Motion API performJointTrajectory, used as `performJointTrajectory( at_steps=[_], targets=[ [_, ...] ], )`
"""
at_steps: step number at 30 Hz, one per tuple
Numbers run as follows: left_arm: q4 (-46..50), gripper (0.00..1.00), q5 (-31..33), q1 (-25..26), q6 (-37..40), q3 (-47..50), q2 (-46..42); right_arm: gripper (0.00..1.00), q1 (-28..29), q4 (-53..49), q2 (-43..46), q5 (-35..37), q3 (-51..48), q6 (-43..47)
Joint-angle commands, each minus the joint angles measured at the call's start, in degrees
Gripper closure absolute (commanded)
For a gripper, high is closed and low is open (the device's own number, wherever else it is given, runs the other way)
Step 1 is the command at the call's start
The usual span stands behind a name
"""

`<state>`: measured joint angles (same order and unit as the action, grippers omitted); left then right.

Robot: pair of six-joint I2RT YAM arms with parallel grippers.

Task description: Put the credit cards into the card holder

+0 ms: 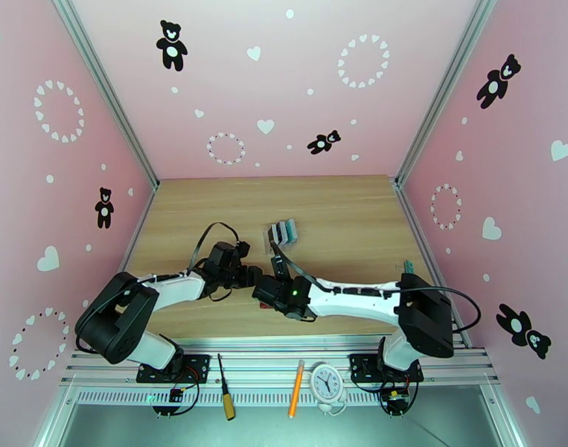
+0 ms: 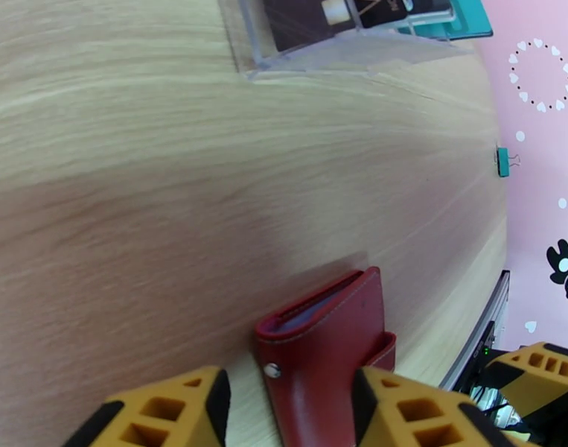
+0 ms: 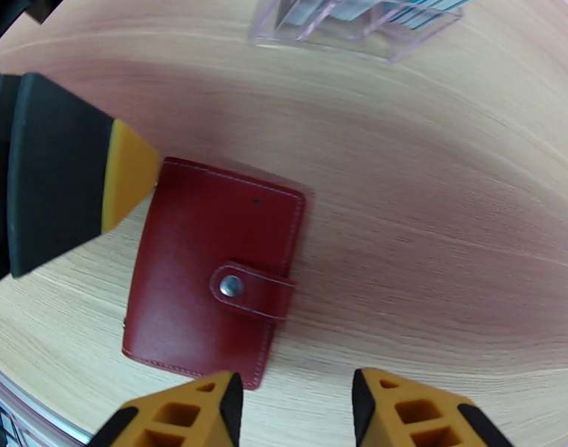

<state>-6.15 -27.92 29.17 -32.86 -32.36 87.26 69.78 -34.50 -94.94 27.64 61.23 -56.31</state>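
The card holder, a dark red wallet, lies flat on the table with its snap tab closed. My right gripper hovers open over the wallet's near edge. Its left finger hangs above the wallet's lower corner. My left gripper is open and straddles one end of the card holder, with a gap showing beside its left finger. One left fingertip touches the wallet's far-left corner. The credit cards stand in a clear slotted rack; a dark brown card and a teal card show there.
A green binder clip lies near the right wall. The wallet sits close to the table's front edge and its metal rail. A screwdriver, an orange pen and a small clock rest on the front rail.
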Motion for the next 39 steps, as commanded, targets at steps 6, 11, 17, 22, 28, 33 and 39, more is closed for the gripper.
performJointTrajectory(
  at_steps=[6,11,17,22,28,33,39],
  targets=[
    [0.1,0.52,-1.0,1.0,0.2,-1.9,2.1,0.55,0.4,0.9,-5.2,-1.7,4.4,0.7],
    [1.6,0.54,0.2,1.0,0.7,-2.4,2.3,0.55,0.4,0.7,-7.2,-1.6,5.6,0.7],
    [2.6,0.58,0.7,1.0,1.0,-2.8,2.6,0.55,-0.5,1.3,-8.8,-2.7,6.1,0.7],
    [3.0,0.59,0.7,1.0,1.1,-3.1,3.5,0.55,-1.0,2.1,-9.6,-3.4,6.5,1.3],
    [3.6,0.61,1.1,1.0,1.2,-3.7,4.5,0.55,-1.5,2.9,-10.8,-3.9,6.6,1.5],
    [4.0,0.65,1.5,1.0,1.2,-3.8,4.7,0.56,-2.2,3.2,-11.5,-4.1,6.8,1.6],
    [5.0,0.68,2.5,1.0,1.4,-4.1,5.2,0.57,-2.6,3.8,-12.5,-4.8,7.1,2.0]
  ],
)
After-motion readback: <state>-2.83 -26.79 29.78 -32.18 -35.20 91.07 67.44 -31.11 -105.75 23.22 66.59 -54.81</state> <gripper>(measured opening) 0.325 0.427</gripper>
